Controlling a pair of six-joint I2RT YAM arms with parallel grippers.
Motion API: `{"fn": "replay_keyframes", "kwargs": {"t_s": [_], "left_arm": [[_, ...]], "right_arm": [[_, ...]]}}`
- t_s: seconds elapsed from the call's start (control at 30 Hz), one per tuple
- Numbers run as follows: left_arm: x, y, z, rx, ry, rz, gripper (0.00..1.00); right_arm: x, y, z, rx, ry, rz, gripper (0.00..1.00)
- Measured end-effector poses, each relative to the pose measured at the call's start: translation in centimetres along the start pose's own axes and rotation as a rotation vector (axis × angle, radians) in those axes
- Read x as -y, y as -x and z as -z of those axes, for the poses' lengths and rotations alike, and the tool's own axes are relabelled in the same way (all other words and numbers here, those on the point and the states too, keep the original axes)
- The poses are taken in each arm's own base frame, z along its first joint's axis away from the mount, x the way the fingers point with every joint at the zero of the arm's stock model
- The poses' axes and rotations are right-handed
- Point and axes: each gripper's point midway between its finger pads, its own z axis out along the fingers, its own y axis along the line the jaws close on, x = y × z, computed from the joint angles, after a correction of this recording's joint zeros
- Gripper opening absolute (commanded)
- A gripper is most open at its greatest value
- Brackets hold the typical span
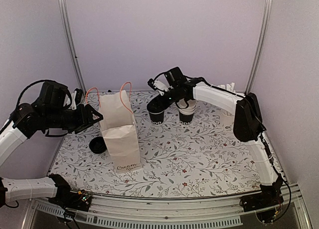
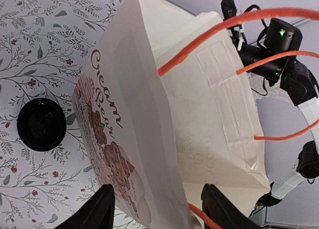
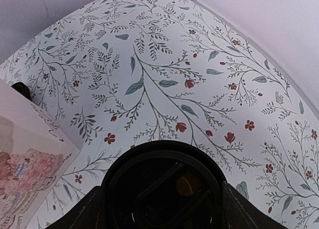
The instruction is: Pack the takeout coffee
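Floral-patterned table: right pincer closes in on small black paper coffee cup; left pincer gapes wide at white paper bag.

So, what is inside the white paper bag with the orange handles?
In the left wrist view the white paper bag is open, and only its bare inner walls show, with nothing against them. Its floor is covered by the near wall, so I cannot see it.

The bag sits left of the coffee cup, stack of cups just right of it, loose lid left of the bag.
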Motion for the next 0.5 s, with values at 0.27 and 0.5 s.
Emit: {"fn": "replay_keyframes", "kwargs": {"t_s": [0.27,0.5], "left_arm": [[-0.2,0.2,0.0,0.009,0.009,-0.013,0.62],[0.1,1.1,0.6,0.04,0.021,-0.034,0.62]], "right_arm": [[-3.8,1.9,9.3,0.028,0.089,0.035,0.72],[-6.4,-1.4,15.8,0.011,0.134,0.066,0.72]]}}
